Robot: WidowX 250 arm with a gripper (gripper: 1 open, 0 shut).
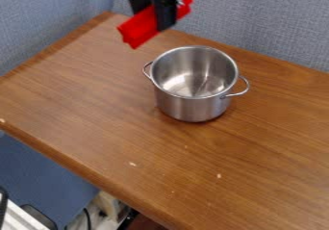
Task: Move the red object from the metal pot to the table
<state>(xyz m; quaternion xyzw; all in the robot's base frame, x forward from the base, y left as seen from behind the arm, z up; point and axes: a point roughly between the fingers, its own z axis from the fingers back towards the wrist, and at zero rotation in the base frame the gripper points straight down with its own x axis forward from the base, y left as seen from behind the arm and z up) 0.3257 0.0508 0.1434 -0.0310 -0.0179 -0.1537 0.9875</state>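
The red object, a bright red block, hangs tilted in the air above the back of the table, just left of and behind the metal pot. My gripper comes down from the top edge and is shut on the block's upper part. The shiny pot stands upright on the wood with nothing visible inside it, one loop handle on each side. The block touches neither the pot nor the tabletop.
A blue-grey wall runs close behind the table's back edge. The rounded front-left edge drops off to the floor, where some clutter shows at the bottom. Bare wood lies left of and in front of the pot.
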